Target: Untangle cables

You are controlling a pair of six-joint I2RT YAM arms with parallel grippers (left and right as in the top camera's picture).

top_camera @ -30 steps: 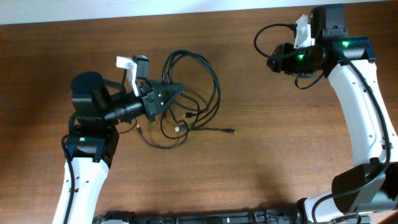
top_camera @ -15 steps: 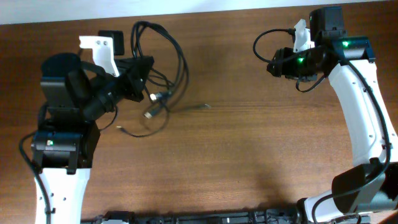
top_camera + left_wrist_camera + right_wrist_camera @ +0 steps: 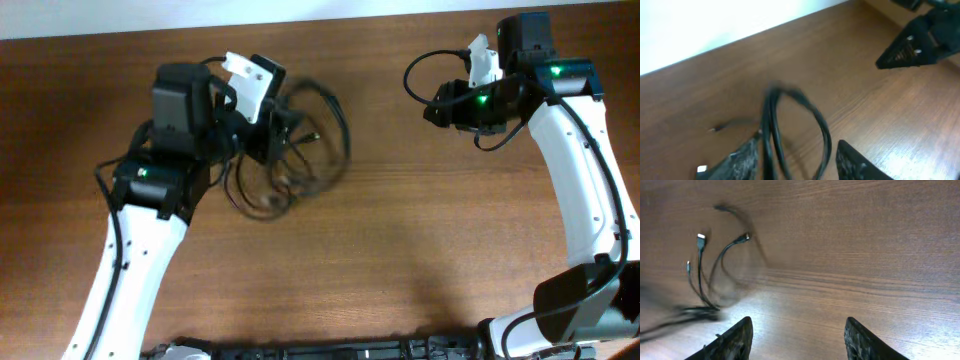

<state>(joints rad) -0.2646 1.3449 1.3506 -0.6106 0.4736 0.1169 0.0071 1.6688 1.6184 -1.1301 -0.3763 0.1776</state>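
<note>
The cables [image 3: 300,165] are a blurred bundle of thin black loops dropping from my open left gripper [image 3: 283,128], left of the table's middle. In the left wrist view the cables [image 3: 774,125] run between the spread fingers of my left gripper [image 3: 799,145], close against the left finger. My right gripper [image 3: 436,106] is open and empty at the back right, well apart from the bundle. In the right wrist view, the fingers of my right gripper [image 3: 797,325] are wide apart over bare wood. The cables [image 3: 702,287] with small plugs lie far left and blurred.
The wooden table [image 3: 420,250] ends at a pale back edge [image 3: 715,25]. The right arm's thicker black wire [image 3: 420,60] loops near its wrist. The right gripper's fingers also show in the left wrist view [image 3: 910,47].
My left arm swung left with the cable bundle, then back right and toward the rear. The bundle came along and now falls, blurred. The right arm barely moved.
</note>
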